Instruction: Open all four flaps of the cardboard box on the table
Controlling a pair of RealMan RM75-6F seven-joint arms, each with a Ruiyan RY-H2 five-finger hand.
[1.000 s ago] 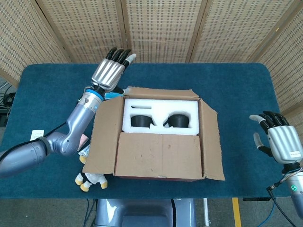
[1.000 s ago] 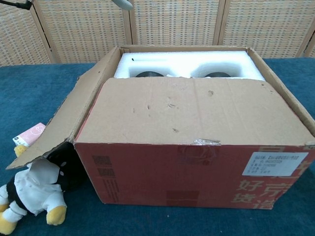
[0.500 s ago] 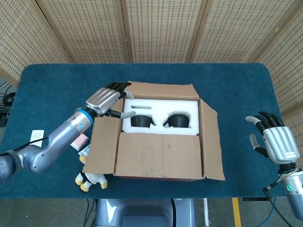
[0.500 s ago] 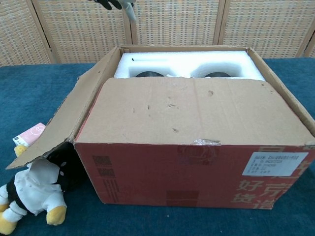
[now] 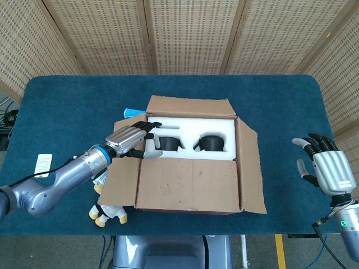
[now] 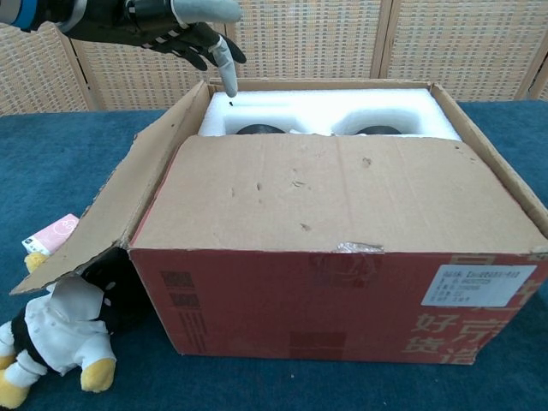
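The cardboard box (image 5: 193,185) (image 6: 342,282) sits mid-table. Its near flap (image 5: 188,184) (image 6: 334,201) lies folded over the opening. The far flap (image 5: 189,105) is folded outward, and the left flap (image 5: 122,174) (image 6: 128,193) and right flap (image 5: 251,165) hang outward. White foam (image 5: 190,134) (image 6: 325,111) with two dark round recesses shows inside. My left hand (image 5: 130,139) (image 6: 175,30) hovers open above the box's left edge, fingers spread and pointing down toward the foam. Far from the box, my right hand (image 5: 325,165) is held open off the table's right edge, touching nothing.
A small stuffed toy (image 5: 107,212) (image 6: 56,338) lies against the box's front left corner under the left flap. A white card (image 5: 42,162) lies near the left table edge, a pink one (image 6: 51,233) beside the toy. A light blue thing (image 5: 132,112) peeks out behind the box.
My left hand has come down from behind the box's far left corner to above its left edge and entered the chest view. The right hand has barely shifted.
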